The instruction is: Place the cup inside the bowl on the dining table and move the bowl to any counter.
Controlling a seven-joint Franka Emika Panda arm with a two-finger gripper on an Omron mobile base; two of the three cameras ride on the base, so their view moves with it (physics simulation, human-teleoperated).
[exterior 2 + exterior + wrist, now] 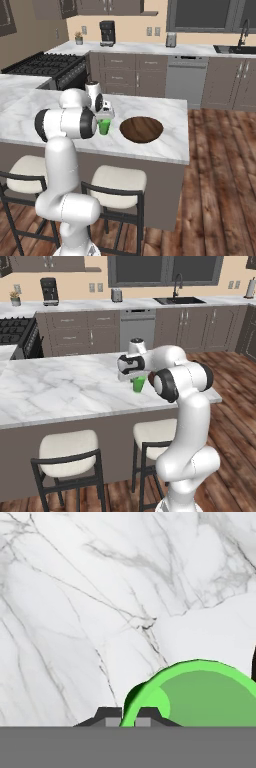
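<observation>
The green cup [138, 384] [104, 126] stands upright at the dining table [60, 391] top, near its right end. My gripper [132, 376] [105, 116] comes down on it from above, shut on the cup's rim. In the hand view the cup [200, 697] opens up at lower right, its near wall pinched between the two fingertips [108, 715]. I cannot tell whether the cup rests on the marble or hangs just above it. The dark brown bowl [141, 129] lies empty on the table [170, 145], just right of the cup. The counter [100, 304] [200, 49] runs along the back wall.
Two cream stools [67, 448] [119, 181] stand at the table's near side. On the counter are a black sink with faucet [179, 300], a coffee machine [49, 291] and a toaster [116, 295]. A stove [47, 65] sits at left. Wood floor [220, 165] lies right of the table.
</observation>
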